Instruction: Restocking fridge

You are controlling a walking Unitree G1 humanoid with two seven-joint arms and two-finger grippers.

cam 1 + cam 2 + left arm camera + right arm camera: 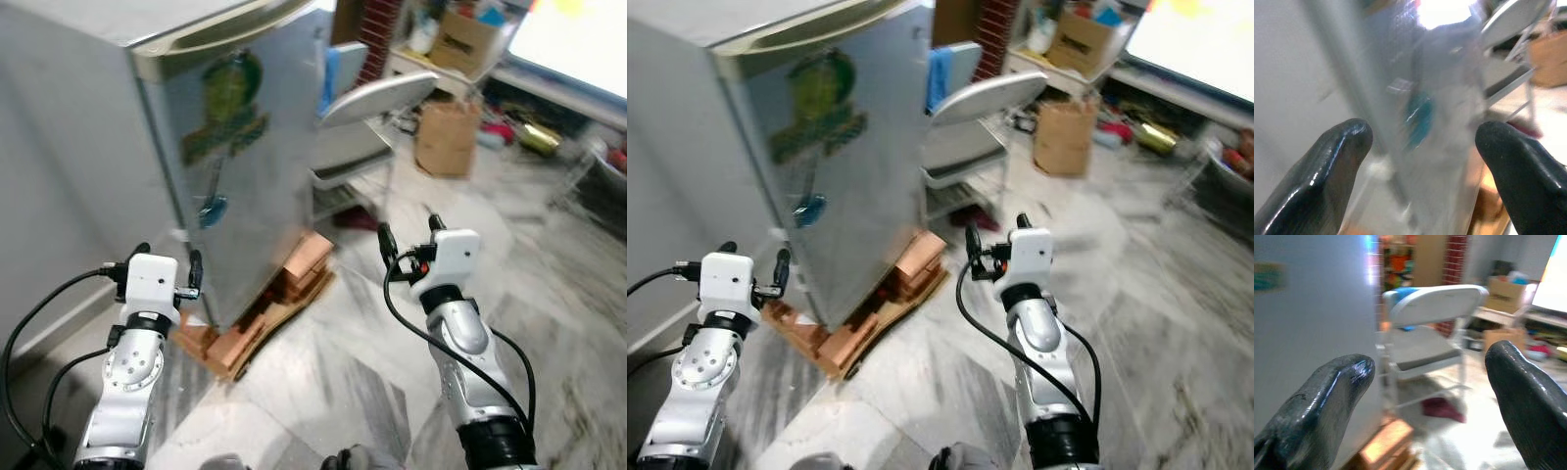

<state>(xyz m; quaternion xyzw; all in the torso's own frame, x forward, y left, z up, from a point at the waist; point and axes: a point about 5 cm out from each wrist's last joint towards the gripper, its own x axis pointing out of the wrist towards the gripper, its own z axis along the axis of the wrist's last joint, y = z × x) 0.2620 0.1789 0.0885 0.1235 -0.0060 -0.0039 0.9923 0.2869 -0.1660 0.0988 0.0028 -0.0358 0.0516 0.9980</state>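
A silver fridge (235,147) stands ahead on the left, its door shut, with a green sticker (227,108) and a teal magnet (212,210) on the front. It rests on bricks and cardboard (284,294). My left gripper (167,266) is held up near the fridge's lower left corner, fingers (1327,171) apart and empty. My right gripper (409,233) is raised to the right of the fridge, fingers (1327,401) also spread with nothing between them.
A grey folding chair (367,108) with a blue cloth stands right beside the fridge. A brown paper bag (446,137), boxes and clutter lie further back right. Marble floor (333,382) stretches in front. A grey wall (59,196) is on the left.
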